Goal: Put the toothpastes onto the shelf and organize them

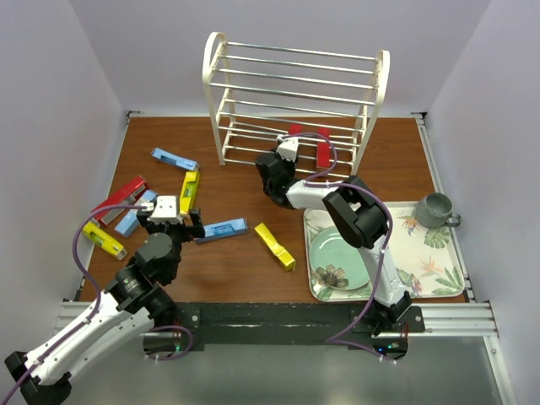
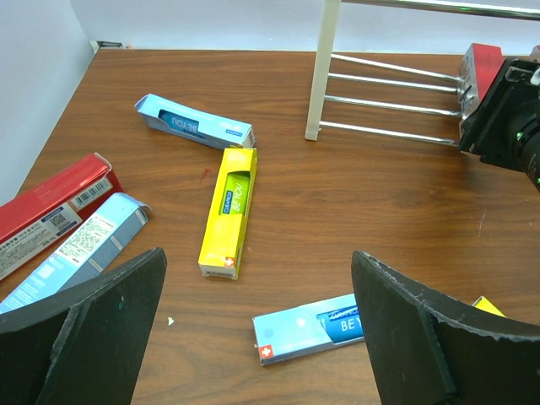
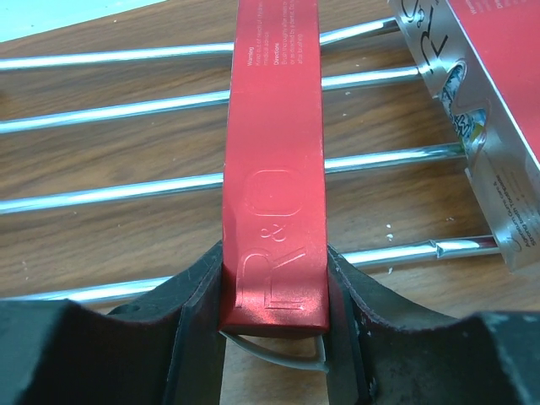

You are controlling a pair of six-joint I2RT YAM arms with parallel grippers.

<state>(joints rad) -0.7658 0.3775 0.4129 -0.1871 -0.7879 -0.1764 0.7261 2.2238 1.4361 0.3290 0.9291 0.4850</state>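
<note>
Right claw (image 3: 274, 291) clamps red toothpaste (image 3: 274, 152) (over shelf rungs (image 3: 110, 190)); left claw (image 2: 257, 278) apart.

We see polished chrome rungs (image 3: 126, 190) on the shelf (image 1: 380, 80), glossy embossed cardboard on the red toothpaste (image 3: 274, 169), a smooth wood-grain table (image 2: 337, 194), and matt, grainy black plastic on the left claw (image 2: 257, 255).
</note>
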